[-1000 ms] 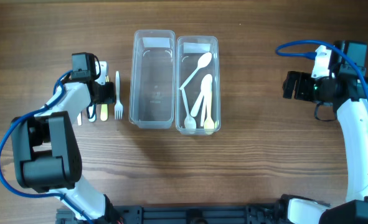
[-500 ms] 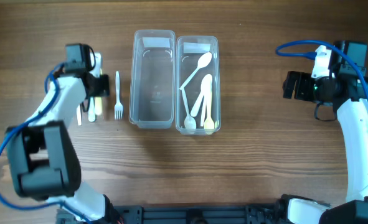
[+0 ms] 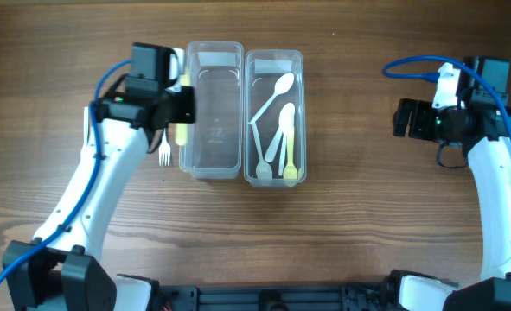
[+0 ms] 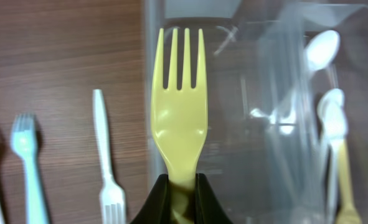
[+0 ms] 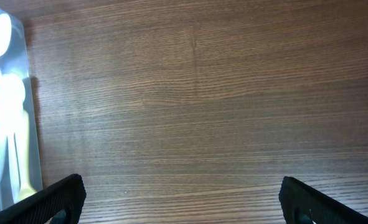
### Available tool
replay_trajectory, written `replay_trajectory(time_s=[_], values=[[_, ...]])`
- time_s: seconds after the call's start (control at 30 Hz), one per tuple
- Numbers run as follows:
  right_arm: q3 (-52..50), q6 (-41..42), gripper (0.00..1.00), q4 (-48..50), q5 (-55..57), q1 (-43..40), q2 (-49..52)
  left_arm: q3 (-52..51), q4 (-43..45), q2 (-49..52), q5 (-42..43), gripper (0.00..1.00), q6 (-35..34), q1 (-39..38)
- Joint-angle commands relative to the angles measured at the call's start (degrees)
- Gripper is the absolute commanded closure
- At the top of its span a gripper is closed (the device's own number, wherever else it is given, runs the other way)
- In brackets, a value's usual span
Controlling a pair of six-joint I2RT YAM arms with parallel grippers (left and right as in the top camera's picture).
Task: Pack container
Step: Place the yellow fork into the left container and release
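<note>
**Left arm.** The left gripper [image 4: 179, 202] is clamped on the handle of the yellow fork [image 4: 179, 118], both dark fingers pressed against it. The fork's tines point away from the wrist. In the wrist view the fork lies over the line of the left tub's [image 3: 212, 130] left wall. The overhead view agrees, with the fork along that wall and the gripper just outside it. Whether the fork touches the wall cannot be told.

**Table beside the fork.** The white fork [image 4: 101, 143] lies flat on the table [image 5: 202, 93] just left of the tub, its handle away from the wrist camera. The blue fork [image 4: 27, 162] lies further left, tines the opposite way. Another pale utensil shows at the frame's left edge, too cut off to identify.

**Tubs.** The two clear tubs stand side by side, long walls touching or nearly so. The left tub holds nothing visible. The right tub [image 3: 274, 56] holds several spoons [image 3: 283, 86], white and pale yellow, some crossing one another.

**Right arm.** The right gripper [image 5: 180, 182] is well apart from both tubs, on the right side of the table. Its fingers are spread wide with nothing between them. Bare wood lies beneath it, and the right tub shows only at the left edge of its wrist view.
</note>
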Motion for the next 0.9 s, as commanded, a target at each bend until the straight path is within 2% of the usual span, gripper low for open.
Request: replay_trajectory(time_s=[0.0,0.17,0.2,0.27,0.33,0.47,0.63,0.67,0.73,0.87], values=[[-0.22,-0.59,0.0,0.04,0.74,0.07,0.11,0.48,-0.63,0.22,0.57,0.96,-6.03,-3.93],[-0.22,-0.61,0.0,0.04,0.76,0.07,0.11,0.48,-1.95,4.52,0.55,0.95,-7.19,-4.85],[-0.22,-0.61,0.0,0.04,0.74,0.07,0.11,0.48,-1.97,5.53,0.55,0.89,-7.19,-4.85],[-0.22,-0.59,0.0,0.04,0.74,0.07,0.11,0.48,-1.9,7.76,0.96,0.64,-7.21,-4.87],[-0.22,-0.59,0.0,0.04,0.74,0.07,0.11,0.48,-1.64,8.63,1.68,0.51,-7.19,-4.85],[-0.22,-0.61,0.0,0.04,0.74,0.07,0.11,2.99,-2.01,6.64,1.6,0.48,-6.95,-4.61],[-0.22,-0.59,0.0,0.04,0.74,0.07,0.11,12.24,-8.96,1.79,-1.92,0.48,-6.99,-2.23],[-0.22,-0.61,0.0,0.04,0.74,0.07,0.11,13.86,-12.02,-1.31,-6.54,0.43,-6.99,0.24],[-0.22,-0.59,0.0,0.04,0.74,0.07,0.11,13.86,-13.77,-2.62,-7.85,0.38,-6.99,2.82],[-0.22,-0.59,0.0,0.04,0.74,0.07,0.11,13.73,-18.08,-2.08,-7.52,0.38,-6.99,10.45]])
